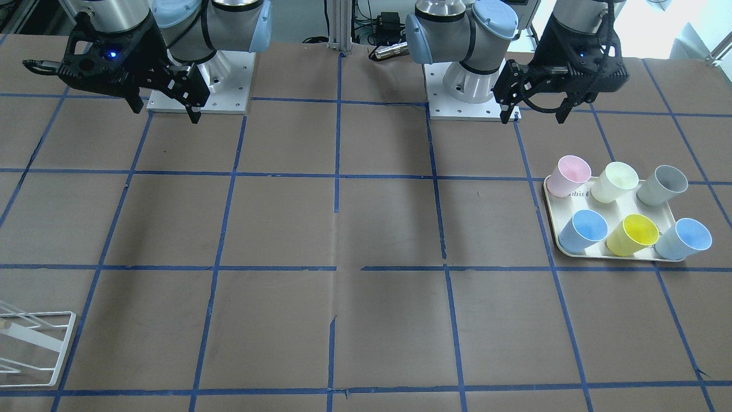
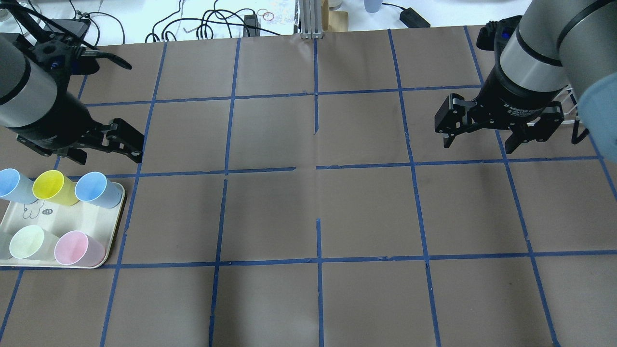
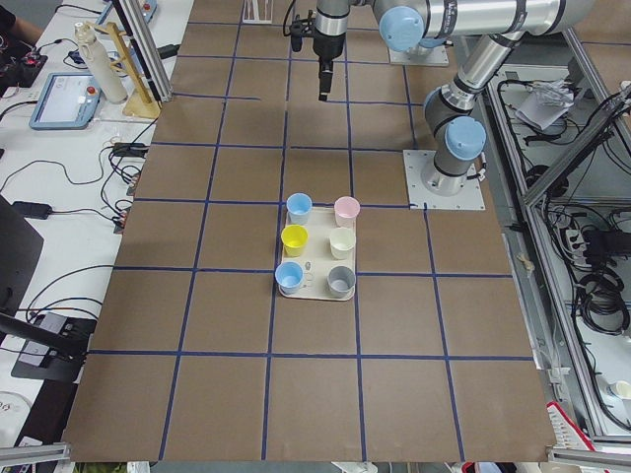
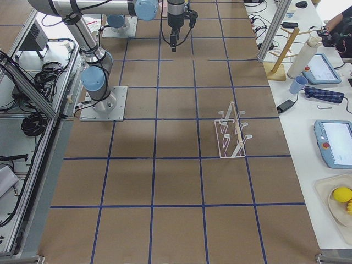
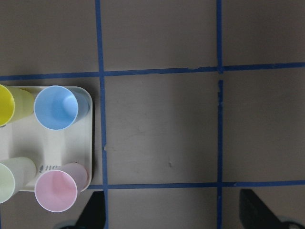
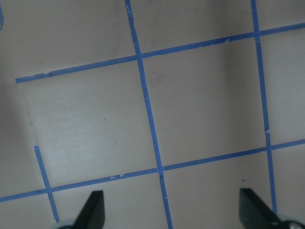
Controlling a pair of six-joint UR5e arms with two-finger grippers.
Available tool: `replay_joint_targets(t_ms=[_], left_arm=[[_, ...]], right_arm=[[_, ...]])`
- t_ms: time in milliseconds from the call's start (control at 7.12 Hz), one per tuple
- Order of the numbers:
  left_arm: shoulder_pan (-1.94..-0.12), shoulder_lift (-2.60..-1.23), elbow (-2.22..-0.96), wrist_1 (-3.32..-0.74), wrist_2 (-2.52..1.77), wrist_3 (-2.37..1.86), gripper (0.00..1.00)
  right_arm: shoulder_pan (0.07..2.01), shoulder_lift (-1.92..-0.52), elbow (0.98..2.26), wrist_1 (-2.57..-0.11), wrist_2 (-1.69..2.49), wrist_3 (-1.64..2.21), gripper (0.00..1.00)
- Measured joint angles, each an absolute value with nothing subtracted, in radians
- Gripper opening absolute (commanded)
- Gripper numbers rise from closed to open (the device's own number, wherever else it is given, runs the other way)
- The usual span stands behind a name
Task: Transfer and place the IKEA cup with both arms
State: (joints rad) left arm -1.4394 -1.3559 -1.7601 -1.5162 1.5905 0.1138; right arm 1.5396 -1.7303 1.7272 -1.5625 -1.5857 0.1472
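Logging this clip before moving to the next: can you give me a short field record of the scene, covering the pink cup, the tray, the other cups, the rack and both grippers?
pink cup: IKEA cup, upright, at a corner of the tray, ungripped
tray: cream tray on the table's left-arm side
other cups: five on the tray; two blue, one yellow, one cream-white, one grey
left gripper: left gripper open, above the table near the tray, empty
right gripper: right gripper open, above bare table, empty
rack: white wire rack on the right-arm side, no cups on it
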Motion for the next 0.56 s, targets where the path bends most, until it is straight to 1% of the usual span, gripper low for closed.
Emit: replay_joint_targets(t_ms=[421,561], left_arm=[[-1.47,-1.508,-1.544,-1.598,1.59,0.069,1.0],[-1.501,-1.542,-1.505,-1.618,1.589,0.034,1.0]], right_arm=[[1.542,-1.742,1.725,-1.562,-1.562,0.132,1.0],[1.543,-1.748,1.725,-1.562,-1.553,0.118,1.0]])
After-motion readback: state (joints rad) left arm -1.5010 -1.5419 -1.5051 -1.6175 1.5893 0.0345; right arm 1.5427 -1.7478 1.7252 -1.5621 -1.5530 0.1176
